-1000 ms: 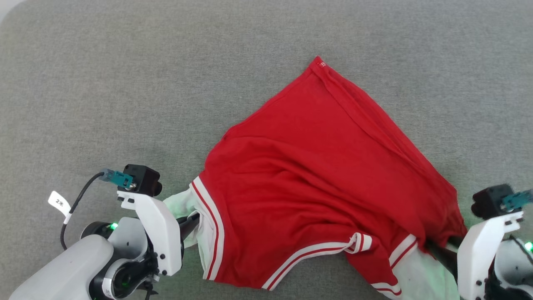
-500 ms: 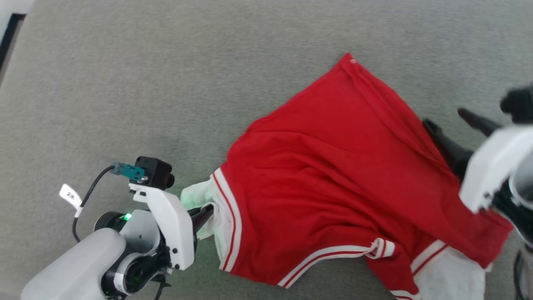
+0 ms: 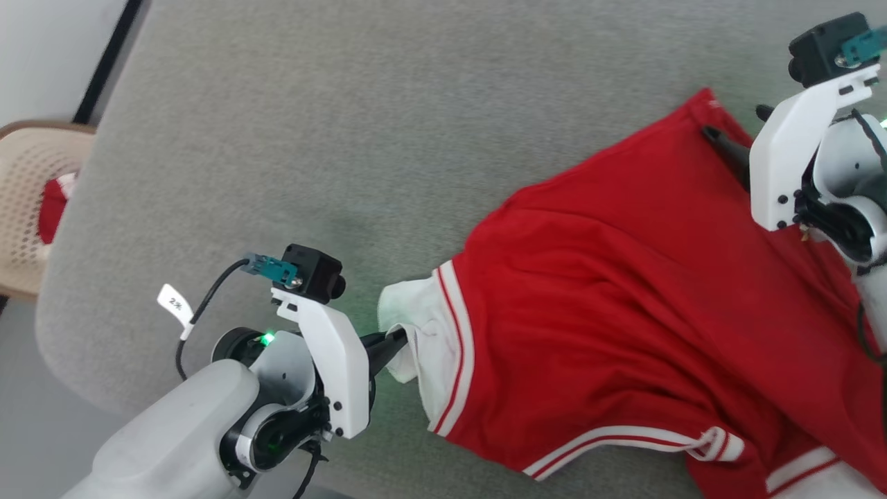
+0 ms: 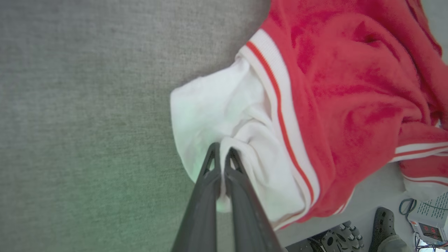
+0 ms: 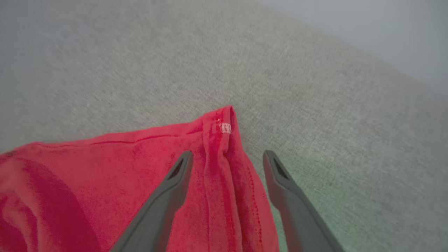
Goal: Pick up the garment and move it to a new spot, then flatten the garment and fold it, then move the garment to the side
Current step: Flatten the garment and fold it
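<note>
Though spread over the right part of the desk (image 3: 332, 138), far from flat: deep folds across the red body of the garment (image 3: 624, 312). Far corner of the red hem, marked by a small white tag, pointing toward the desk's far side. White-and-red striped trim along the near side, close to the desk's near edge. In the left wrist view, garment (image 4: 350, 87) at or just over that edge; cannot tell which.

White sleeve bunched at the garment's left end, a fold of it pinched in the left pincer (image 3: 398, 337). Seen from its own wrist, left pincer (image 4: 221, 148) clenched tight, fingers together on the white cloth.

At the far red corner, right pincer (image 3: 738, 128) released. From its own wrist, right pincer (image 5: 227, 155) with fingers wide apart, one over red cloth, the other over bare desk, the hem's seam ridge between them. Contact with the cloth not to be told.

Plenty of bare grey desk to the left of the garment and beyond it, out to a rounded left corner. Less room around the left arm, close to the near-left edge.

Past the left edge, a beige basket (image 3: 28, 187) with something red inside. By the near edge, down on the floor (image 4: 371, 189), a dark shoe (image 4: 385, 218) and a box (image 4: 428, 227) with red digits.
</note>
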You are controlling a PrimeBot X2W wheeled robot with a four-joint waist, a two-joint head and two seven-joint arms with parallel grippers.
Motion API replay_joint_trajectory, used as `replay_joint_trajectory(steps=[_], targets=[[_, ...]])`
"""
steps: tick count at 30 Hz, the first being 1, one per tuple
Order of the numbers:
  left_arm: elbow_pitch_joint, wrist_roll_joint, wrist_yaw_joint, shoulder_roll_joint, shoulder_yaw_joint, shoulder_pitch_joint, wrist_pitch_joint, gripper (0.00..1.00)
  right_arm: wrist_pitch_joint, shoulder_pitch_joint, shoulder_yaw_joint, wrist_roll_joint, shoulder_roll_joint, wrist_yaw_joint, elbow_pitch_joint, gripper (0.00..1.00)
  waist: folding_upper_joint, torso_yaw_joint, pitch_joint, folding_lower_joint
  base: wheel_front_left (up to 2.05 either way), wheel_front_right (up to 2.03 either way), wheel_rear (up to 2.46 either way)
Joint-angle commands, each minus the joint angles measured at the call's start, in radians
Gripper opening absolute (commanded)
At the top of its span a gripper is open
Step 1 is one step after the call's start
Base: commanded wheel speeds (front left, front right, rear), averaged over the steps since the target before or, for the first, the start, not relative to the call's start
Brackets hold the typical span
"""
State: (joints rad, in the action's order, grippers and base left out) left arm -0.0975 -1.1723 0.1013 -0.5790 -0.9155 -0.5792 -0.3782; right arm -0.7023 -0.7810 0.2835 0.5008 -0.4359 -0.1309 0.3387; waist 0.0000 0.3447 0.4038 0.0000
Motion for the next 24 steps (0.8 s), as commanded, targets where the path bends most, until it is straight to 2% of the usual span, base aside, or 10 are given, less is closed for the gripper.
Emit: replay_joint_trajectory(steps=[1, 7, 11, 12, 13, 17, 24], targets=[[-0.009, 0.005, -0.008, 0.006, -0.001, -0.014, 0.004, 0.0, -0.001, -0.028, 0.022, 0.004, -0.008, 0.0, 0.042, 1.0, 0.0, 0.031, 0.016, 0.0, 0.0, 0.0, 0.0], [-0.047, 0.012, -0.032, 0.037, -0.01, -0.031, 0.014, 0.0, -0.09, -0.116, 0.178, 0.057, -0.023, 0.0, 0.266, 1.0, 0.0, 0.07, 0.03, 0.0, 0.0, 0.0, 0.0], [-0.068, 0.009, -0.041, 0.049, -0.012, -0.033, 0.018, 0.0, -0.249, -0.099, 0.304, 0.123, -0.031, 0.0, 0.382, 1.0, 0.0, 0.077, 0.032, 0.0, 0.0, 0.0, 0.0], [-0.073, 0.008, -0.044, 0.051, -0.012, -0.033, 0.018, 0.0, -0.285, -0.094, 0.333, 0.141, -0.033, -0.002, 0.395, 0.84, 0.0, 0.077, 0.031, 0.0, 0.0, 0.0, 0.0], [-0.078, 0.006, -0.045, 0.052, -0.012, -0.035, 0.019, 0.0, -0.309, -0.096, 0.354, 0.155, -0.04, -0.003, 0.401, 0.0, 0.0, 0.075, 0.031, 0.0, 0.0, 0.0, 0.0], [-0.095, 0.002, -0.04, 0.039, 0.0, -0.051, 0.011, 0.0, -0.265, -0.152, 0.374, 0.187, -0.079, -0.001, 0.376, 0.0, 0.0, 0.052, 0.025, 0.0, 0.0, 0.0, 0.0], [-0.093, 0.01, -0.01, -0.028, 0.043, -0.122, -0.025, 0.0, -0.184, -0.223, 0.358, 0.255, -0.118, 0.001, 0.274, 0.0, 0.0, -0.016, -0.005, 0.0, 0.0, 0.0, 0.0]])
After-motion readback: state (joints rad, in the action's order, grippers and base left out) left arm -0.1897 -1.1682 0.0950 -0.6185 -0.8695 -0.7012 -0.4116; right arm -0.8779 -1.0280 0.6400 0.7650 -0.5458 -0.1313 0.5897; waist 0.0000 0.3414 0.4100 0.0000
